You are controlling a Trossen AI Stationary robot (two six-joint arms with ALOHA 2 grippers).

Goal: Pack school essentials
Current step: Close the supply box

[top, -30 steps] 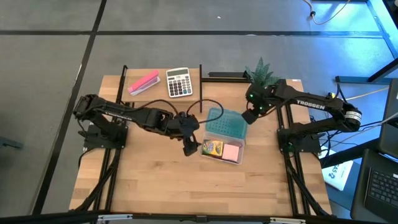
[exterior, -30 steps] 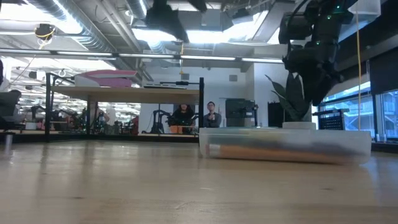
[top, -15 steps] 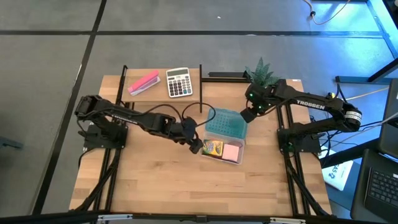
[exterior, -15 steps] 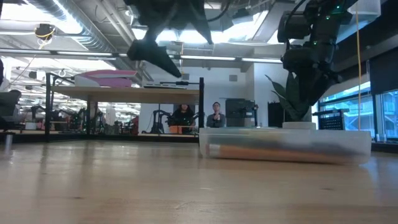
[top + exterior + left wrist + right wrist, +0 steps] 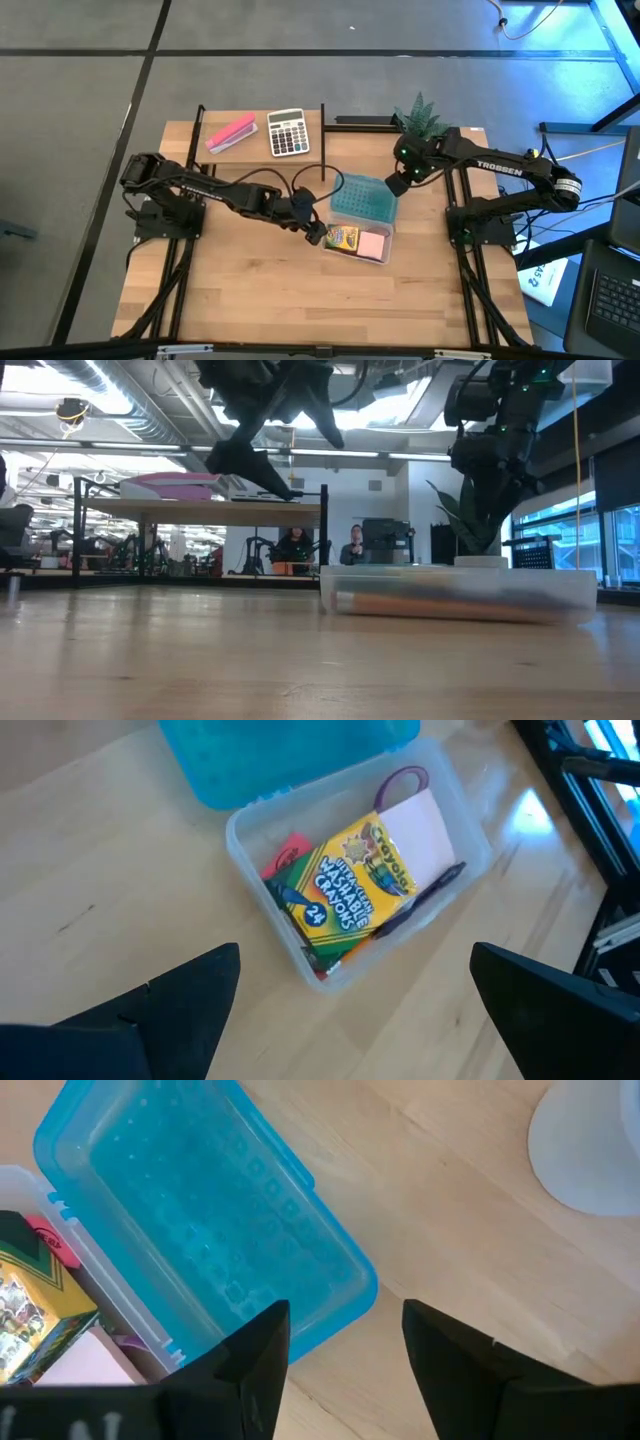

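Observation:
A clear plastic box (image 5: 358, 243) sits mid-table, its blue lid (image 5: 362, 197) lying open and flat behind it. In the left wrist view the box (image 5: 250, 840) holds the yellow-green crayon box (image 5: 345, 885), pink notepad (image 5: 425, 825), purple scissors handle (image 5: 400, 782), purple pen (image 5: 425, 898) and red eraser (image 5: 285, 855). Orange pencils (image 5: 420, 603) show through its wall in the low view. My left gripper (image 5: 315, 233) hovers open above the box's left end. My right gripper (image 5: 397, 186) hangs open over the lid's right edge (image 5: 350, 1280).
A grey calculator (image 5: 288, 132) and a long pink block (image 5: 231, 133) lie at the far edge. A potted plant (image 5: 420, 118) in a white pot (image 5: 590, 1140) stands far right. A black frame (image 5: 322, 125) rises behind the lid. The near half of the table (image 5: 300, 300) is bare wood.
My left gripper has moved a little toward the table's right, to the box's left end, and has come down, tipping as it went. The box and its contents have stayed where they were.

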